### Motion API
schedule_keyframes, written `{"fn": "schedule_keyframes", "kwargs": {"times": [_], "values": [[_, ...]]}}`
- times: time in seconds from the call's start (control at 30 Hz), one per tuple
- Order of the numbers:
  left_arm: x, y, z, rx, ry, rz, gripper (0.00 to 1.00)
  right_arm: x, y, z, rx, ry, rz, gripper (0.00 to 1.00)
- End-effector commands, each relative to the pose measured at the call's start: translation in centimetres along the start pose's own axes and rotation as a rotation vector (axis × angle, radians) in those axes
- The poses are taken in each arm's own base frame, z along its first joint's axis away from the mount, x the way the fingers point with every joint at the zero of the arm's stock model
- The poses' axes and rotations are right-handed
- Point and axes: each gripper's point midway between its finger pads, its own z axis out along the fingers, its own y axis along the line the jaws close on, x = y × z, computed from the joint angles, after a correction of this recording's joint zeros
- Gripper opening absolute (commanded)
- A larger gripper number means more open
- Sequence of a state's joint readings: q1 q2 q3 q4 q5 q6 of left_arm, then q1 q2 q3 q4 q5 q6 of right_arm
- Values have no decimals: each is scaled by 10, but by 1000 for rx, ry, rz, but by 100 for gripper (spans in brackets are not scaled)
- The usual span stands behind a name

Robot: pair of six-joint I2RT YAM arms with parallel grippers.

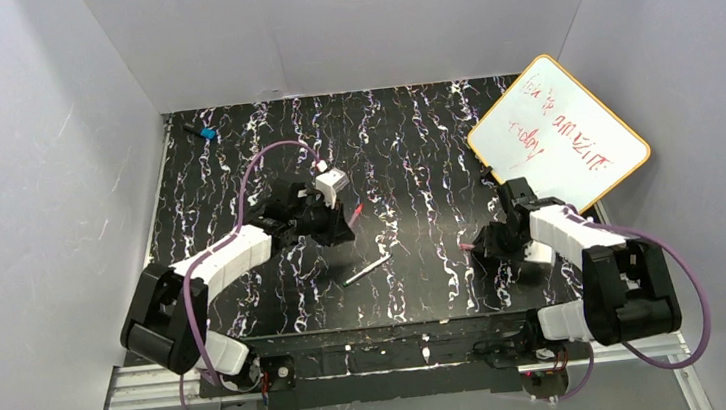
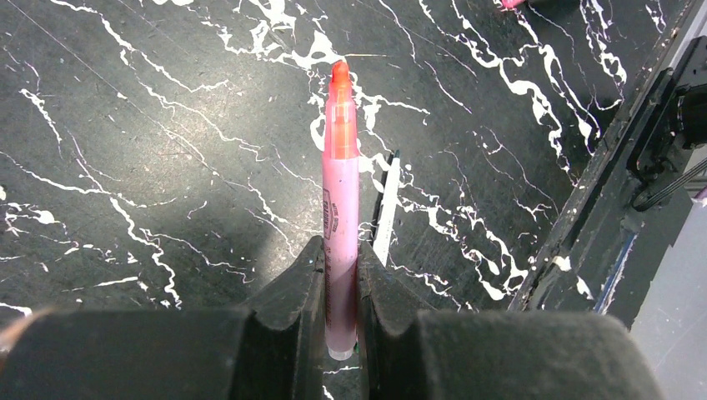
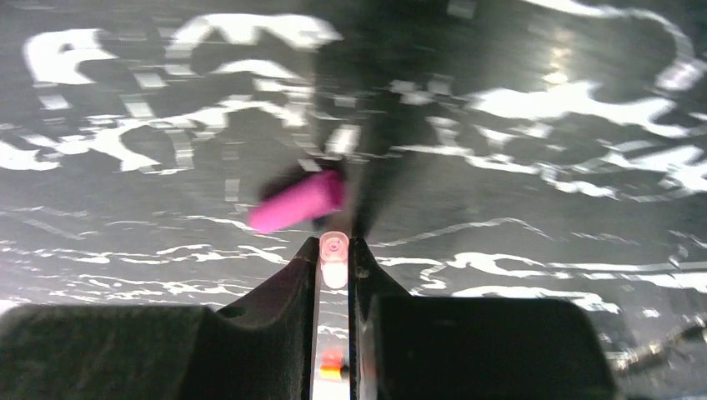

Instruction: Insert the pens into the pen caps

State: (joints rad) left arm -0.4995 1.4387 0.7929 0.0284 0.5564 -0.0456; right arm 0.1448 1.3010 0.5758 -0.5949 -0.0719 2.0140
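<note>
1. While pinched between the pressed-together fingers of the left gripper point(image 2: 340, 250), pink plastic marker pen with orange tip point(image 2: 342, 167) held clear of the black white-veined tabletop point(image 1: 415, 160), tip pointing away from the wrist, well apart from the other arm
2. Fingers of the right gripper point(image 3: 334, 243) closed on a small translucent pinkish tubular cap point(image 3: 333, 271), caught right at the fingertips, close to the tabletop; which end is the mouth: cannot tell, view smeared
3. Risk: held cap twisting or slipping out of so shallow a pinch once a pen tip presses in; cause, thin hold on smooth plastic
4. Risk: tip missing the mouth and glancing off the rim; cause, pen sticking far out of its grip, so small wrist errors grow at the tip
5. Risk: short magenta plastic cap point(image 3: 298, 202), lying just beside the right fingertips, nudged and rolled away
6. Count in view: pens two (one held, one slim grey-white pen with black end point(image 1: 365, 271) lying between the arms); caps two (one held, one lying); third pen, third cap not found; one small black blue-ended item point(image 1: 203, 133) at the far left; one orange-framed whiteboard point(image 1: 532, 118) at the far right
</note>
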Motion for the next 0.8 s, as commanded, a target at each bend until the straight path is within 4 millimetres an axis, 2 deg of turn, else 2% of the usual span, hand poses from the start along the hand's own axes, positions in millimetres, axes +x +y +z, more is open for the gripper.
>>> {"fn": "schedule_keyframes", "kwargs": {"times": [0.0, 0.07, 0.13, 0.2, 0.27, 0.3, 0.43, 0.5, 0.63, 0.77], "values": [[-8, -6, -12, -5, -33, 63, 0, -6, 57, -20, -202, -152, -276, 1], [-10, -7, -14, -5, -45, 70, 0, 15, 84, -38, -312, -115, -442, 1], [-14, -9, -16, -1, -57, 78, 0, 41, 102, -54, -426, -53, -597, 1], [-16, -12, -17, 9, -67, 85, 0, 74, 117, -74, -601, 47, -741, 1], [-19, -14, -19, 20, -79, 93, 0, 114, 132, -104, -828, 154, -873, 1], [-20, -16, -20, 28, -87, 99, 0, 130, 134, -116, -893, 192, -944, 1], [-32, -29, -23, 88, -156, 134, 0, 196, 126, -147, -1083, 189, -1340, 1], [-39, -40, -26, 137, -214, 134, 0, 220, 118, -165, -1232, 144, -1524, 1], [-43, -52, -29, 193, -272, 118, 0, 247, 94, -195, -1426, 250, -1726, 1], [-42, -51, -28, 194, -263, 114, 0, 258, 72, -218, -1534, 310, -1786, 1]]}}
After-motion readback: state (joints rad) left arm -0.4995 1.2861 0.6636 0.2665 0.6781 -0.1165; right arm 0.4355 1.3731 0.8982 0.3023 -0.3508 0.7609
